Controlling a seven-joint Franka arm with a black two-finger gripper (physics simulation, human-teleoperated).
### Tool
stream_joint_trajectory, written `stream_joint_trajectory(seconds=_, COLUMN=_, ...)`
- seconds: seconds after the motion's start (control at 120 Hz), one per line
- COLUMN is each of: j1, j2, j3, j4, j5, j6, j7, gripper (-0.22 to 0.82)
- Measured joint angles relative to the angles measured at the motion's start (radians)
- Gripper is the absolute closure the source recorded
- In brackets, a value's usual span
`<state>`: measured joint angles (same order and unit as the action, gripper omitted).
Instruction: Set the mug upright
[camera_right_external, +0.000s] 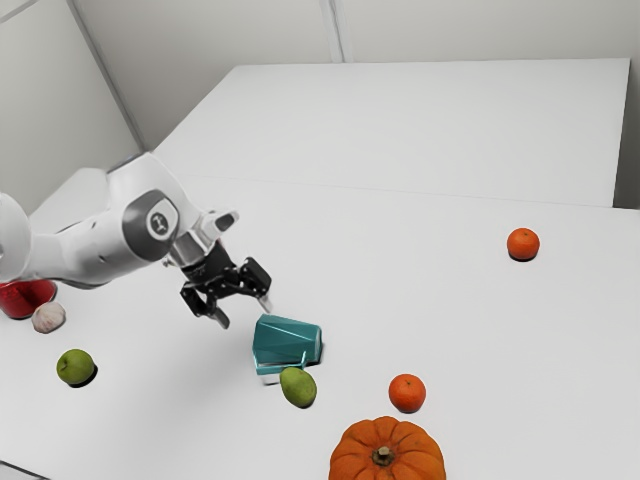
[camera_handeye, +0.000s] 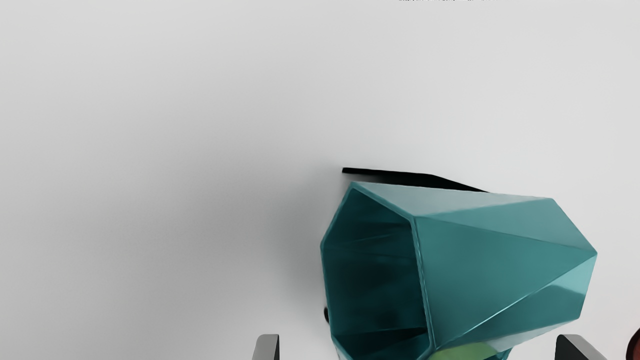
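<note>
The claw (camera_right_external: 245, 312) hangs open above the white tabletop (camera_right_external: 180, 430), its fingers spread and holding nothing. The teal, faceted mug (camera_right_external: 286, 340) lies on its side, just beyond and below the fingertips, toward the exterior view's right. A smooth green pear (camera_right_external: 298, 388) crowds its handle side. A round orange fruit (camera_right_external: 407, 393) and a ribbed orange pumpkin (camera_right_external: 387, 457) sit near the pear, farther from the claw.

Teal faceted mug (camera_right_external: 287, 341), on its side
</note>
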<state>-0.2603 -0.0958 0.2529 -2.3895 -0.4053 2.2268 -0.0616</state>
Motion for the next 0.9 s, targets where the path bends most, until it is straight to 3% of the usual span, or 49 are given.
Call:
stream_joint_trajectory(seconds=0.417, j1=-0.013, j2=0.091, j3=0.0, j4=-0.02, j5=-0.322, j6=0.117, j7=0.128, gripper=0.0)
stream_joint_trajectory(seconds=0.9, j1=-0.017, j2=0.109, j3=0.0, j4=-0.057, j5=-0.674, j6=0.095, j7=0.39, gripper=0.0)
